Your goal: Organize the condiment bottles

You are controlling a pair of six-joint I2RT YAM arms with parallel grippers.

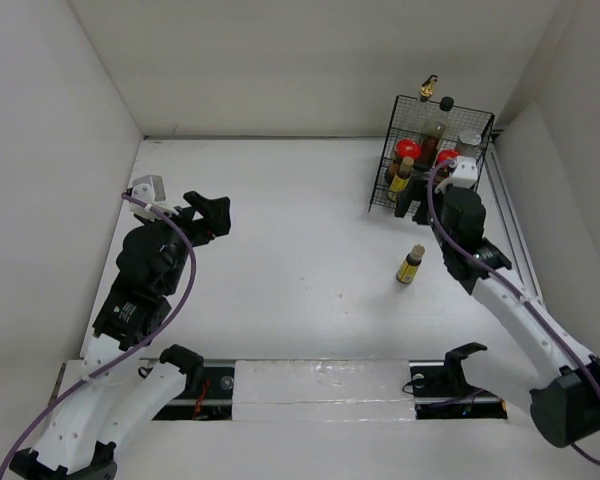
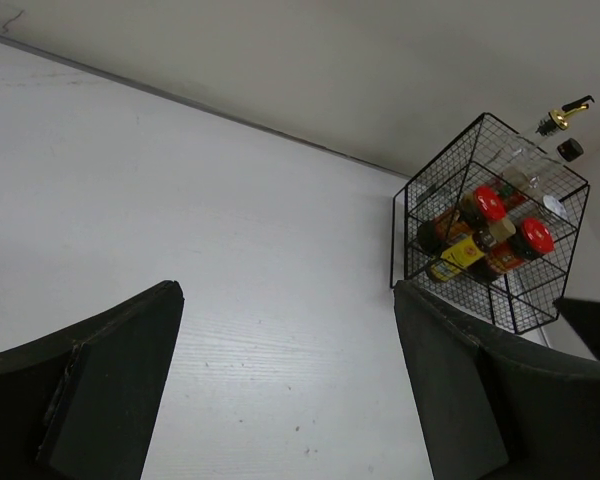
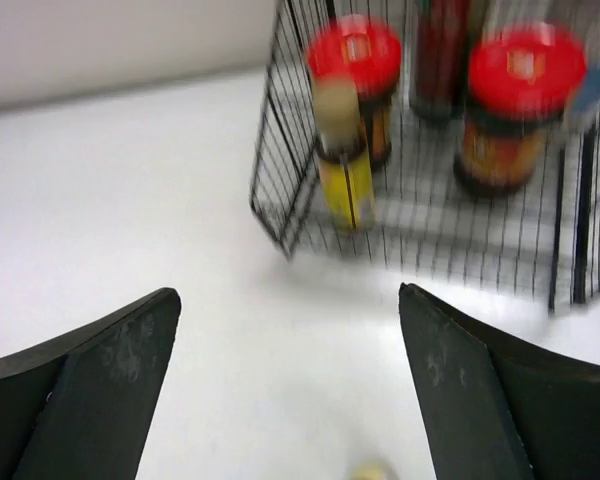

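Overhead, yellow bottle (image 1: pixel 411 264) outside basket (image 1: pixel 410 110), unseen from left wrist

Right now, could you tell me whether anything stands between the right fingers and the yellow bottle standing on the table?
Nothing visible does. The yellow bottle stands by itself on the table, just nearside of the open right fingers; the wire basket lies beyond them.
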